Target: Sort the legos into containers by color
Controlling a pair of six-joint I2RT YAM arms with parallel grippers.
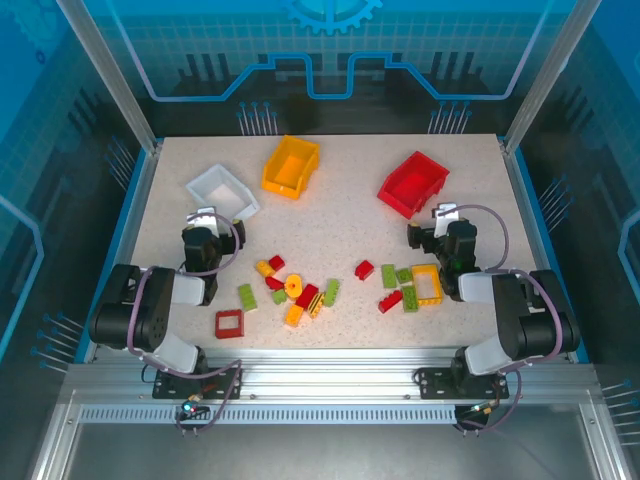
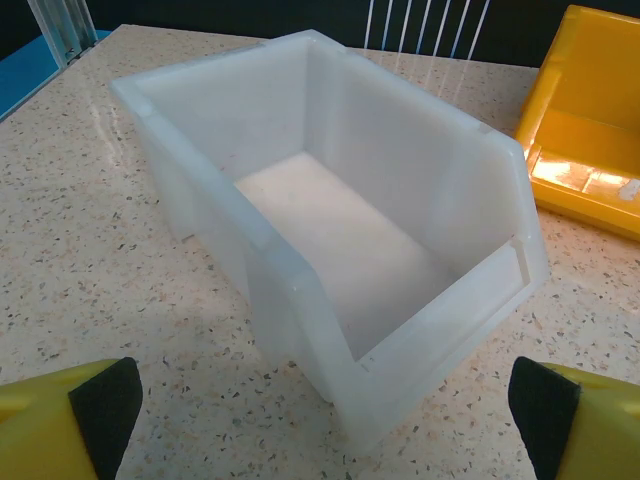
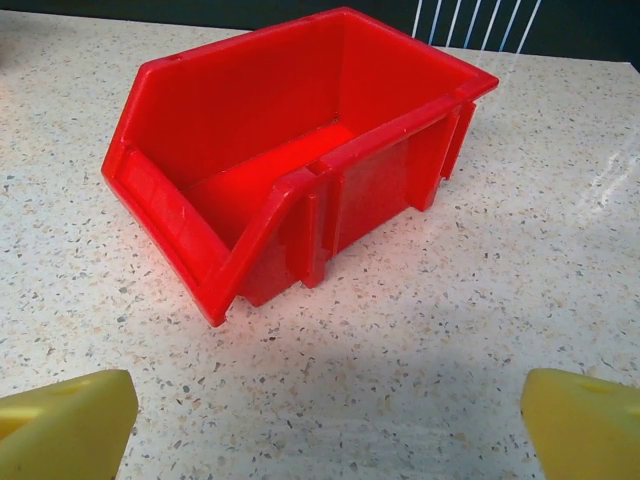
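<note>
A speckled beige desk (image 1: 340,215) sits in a blue-lit enclosure with aluminium posts (image 1: 110,80). Along its far side stand the white bin (image 1: 222,188), the yellow-orange bin (image 1: 290,166) and the red bin (image 1: 412,184), all seemingly empty. Red, yellow and green legos (image 1: 300,290) lie scattered near the front. The left fingers (image 2: 100,410) gape before the white bin, and the right fingers (image 3: 70,420) gape before the red bin.

I count three bins upframe: white bin (image 1: 206,184), yellow bin (image 1: 277,172), red bin (image 1: 401,191). Below, about seventeen bricks (image 1: 307,295): six red, five yellow, six green.
</note>
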